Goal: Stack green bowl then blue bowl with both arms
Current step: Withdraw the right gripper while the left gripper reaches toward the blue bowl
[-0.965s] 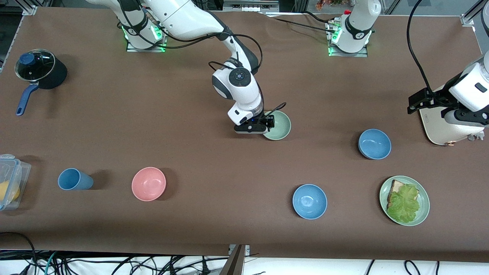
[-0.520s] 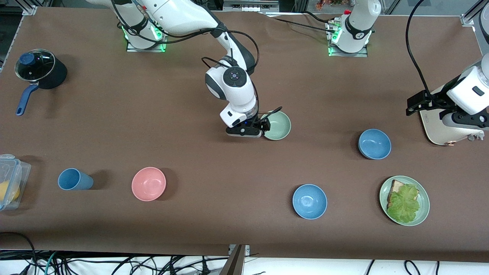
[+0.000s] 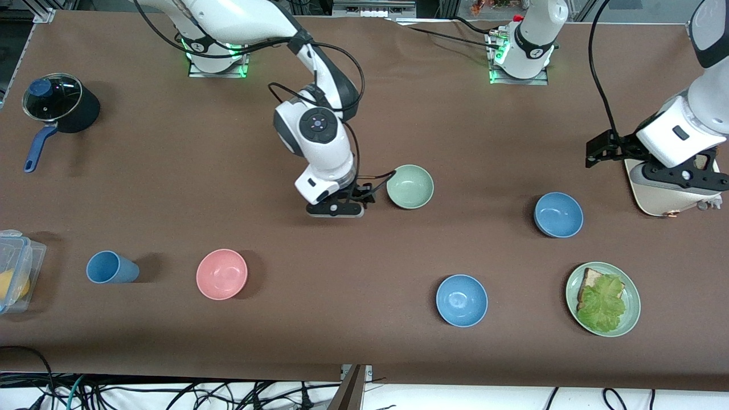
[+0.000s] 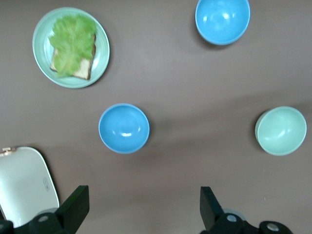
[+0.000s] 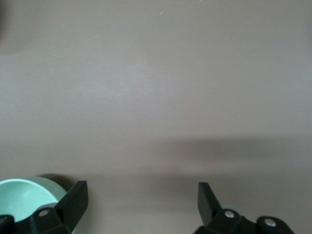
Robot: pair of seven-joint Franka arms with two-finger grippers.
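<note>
Brown table [image 3: 171, 171]. Right gripper [image 3: 364, 199], fingers spread and empty, just beside the green bowl [image 3: 410, 186] toward the right arm's end. Blue bowl [image 3: 558, 214] lies toward the left arm's end of that bowl. Left gripper [image 3: 680, 176], fingers spread and empty, over a white case [image 3: 655, 199].

On my screen I see a black pot [image 3: 61, 103] with a glass lid and blue handle near the table's [image 3: 171, 188] corner at the right arm's end. Along the camera-side edge sit a clear plastic container [image 3: 16, 270], a blue cup [image 3: 110, 267] standing upright, a pink bowl [image 3: 221, 274], and a green plate [image 3: 603, 299] with bread and lettuce. A cream-coloured appliance [image 3: 655, 196] stands by the left arm's end.
</note>
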